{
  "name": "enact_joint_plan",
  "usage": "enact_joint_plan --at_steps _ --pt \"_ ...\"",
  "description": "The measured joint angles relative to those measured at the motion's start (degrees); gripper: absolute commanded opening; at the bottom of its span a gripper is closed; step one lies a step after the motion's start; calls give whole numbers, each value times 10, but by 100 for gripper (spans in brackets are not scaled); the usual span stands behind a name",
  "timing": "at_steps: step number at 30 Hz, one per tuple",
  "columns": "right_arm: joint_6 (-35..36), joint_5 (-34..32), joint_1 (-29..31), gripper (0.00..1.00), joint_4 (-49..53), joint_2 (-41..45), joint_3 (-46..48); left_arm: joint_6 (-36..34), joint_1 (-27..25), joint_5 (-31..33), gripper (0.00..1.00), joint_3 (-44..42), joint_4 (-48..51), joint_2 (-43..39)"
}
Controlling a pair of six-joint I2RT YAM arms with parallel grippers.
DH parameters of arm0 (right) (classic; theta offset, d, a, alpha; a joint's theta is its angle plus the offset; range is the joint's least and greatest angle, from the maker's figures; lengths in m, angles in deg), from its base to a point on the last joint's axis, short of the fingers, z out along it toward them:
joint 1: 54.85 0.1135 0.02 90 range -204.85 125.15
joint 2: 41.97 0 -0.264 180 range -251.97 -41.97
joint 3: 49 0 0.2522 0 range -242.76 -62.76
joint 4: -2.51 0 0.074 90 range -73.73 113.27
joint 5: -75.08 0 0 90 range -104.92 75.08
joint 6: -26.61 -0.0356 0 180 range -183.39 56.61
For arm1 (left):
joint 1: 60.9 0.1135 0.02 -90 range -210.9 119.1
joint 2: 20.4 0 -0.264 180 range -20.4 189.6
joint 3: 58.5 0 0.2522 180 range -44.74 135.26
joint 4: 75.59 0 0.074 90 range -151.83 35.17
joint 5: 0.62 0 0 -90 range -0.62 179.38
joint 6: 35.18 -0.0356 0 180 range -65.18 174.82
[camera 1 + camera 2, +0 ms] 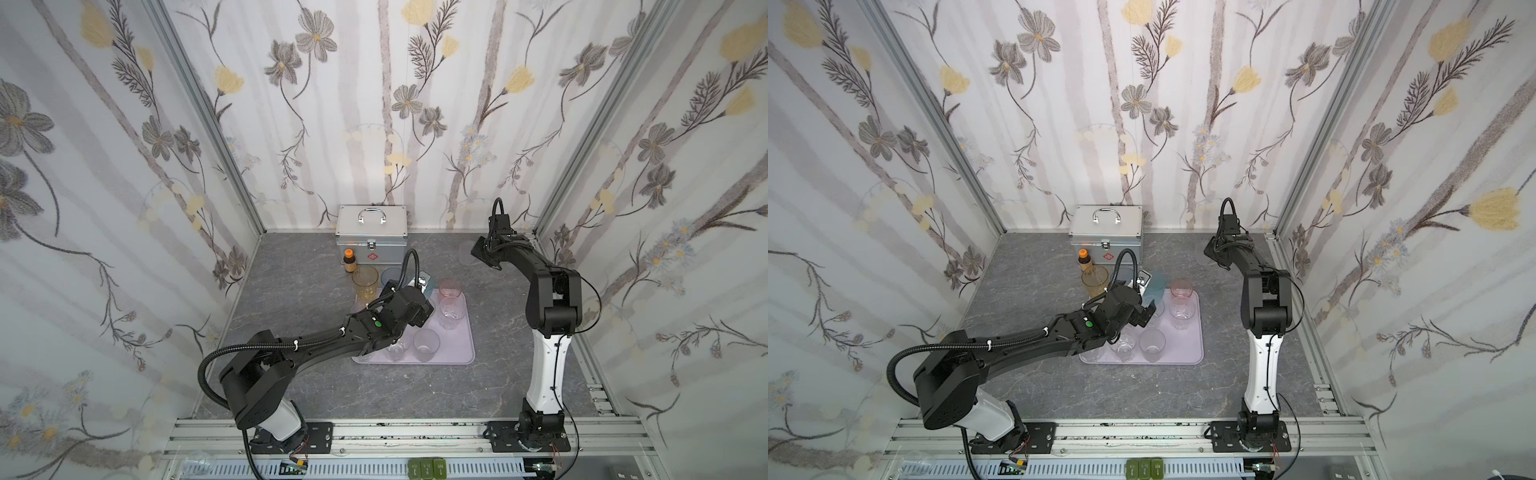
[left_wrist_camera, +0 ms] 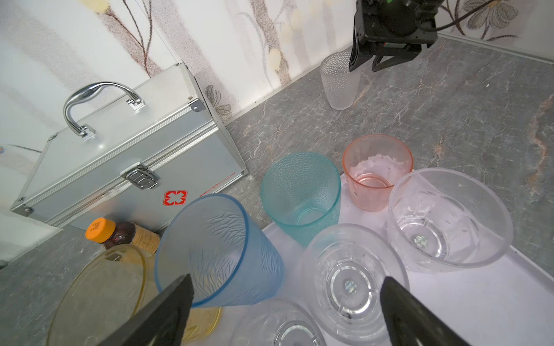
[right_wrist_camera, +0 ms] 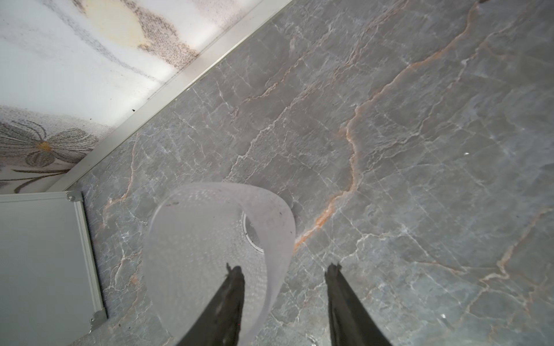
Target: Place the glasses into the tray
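Starting left of the left gripper [image 1: 427, 311]: an amber tumbler [image 1: 365, 283] on the tray, with a small brown bottle [image 1: 349, 261] just beyond and a silver case [image 1: 371, 232] behind both.

At the left gripper itself: fingers spread wide, pinching nothing, hanging over the tray's far left corner. In the left wrist view, one fingertip [image 2: 180, 287] overlapping the rim of a blue tumbler [image 2: 215, 251]. Below the gap between the fingers, a short clear glass [image 2: 347, 281] upright on the tray. Ahead of the fingers, a teal tumbler [image 2: 299, 194] and a pink tumbler [image 2: 374, 170] at the tray's far edge. Just right of the fingers, a second clear glass [image 2: 449, 218] on the tray. Back toward this arm's base, along the tray's near edge, a third clear glass [image 1: 395, 351] beside a greyish glass [image 1: 426, 345].

Well to the right, near the back wall: the right gripper [image 3: 284, 268], poised at a frosted tumbler [image 3: 209, 239] standing on the table, well apart from the tray. Jaws partly spread, astride the tumbler's wall, with one finger seen through the frosted side. Other finger outside, with a clear gap to the glass. Not pressed onto the tumbler.
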Motion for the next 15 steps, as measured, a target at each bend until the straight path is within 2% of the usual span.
enact_joint_plan --at_steps 4,8,15 --pt "0 10 1 22 1 -13 -15 0 8 6 100 -12 0 -16" --pt "5 10 0 11 4 -13 -17 1 17 10 100 -27 -2 -33" --pt "24 6 4 2 13 -1 -16 3 37 16 100 -54 -3 -68"
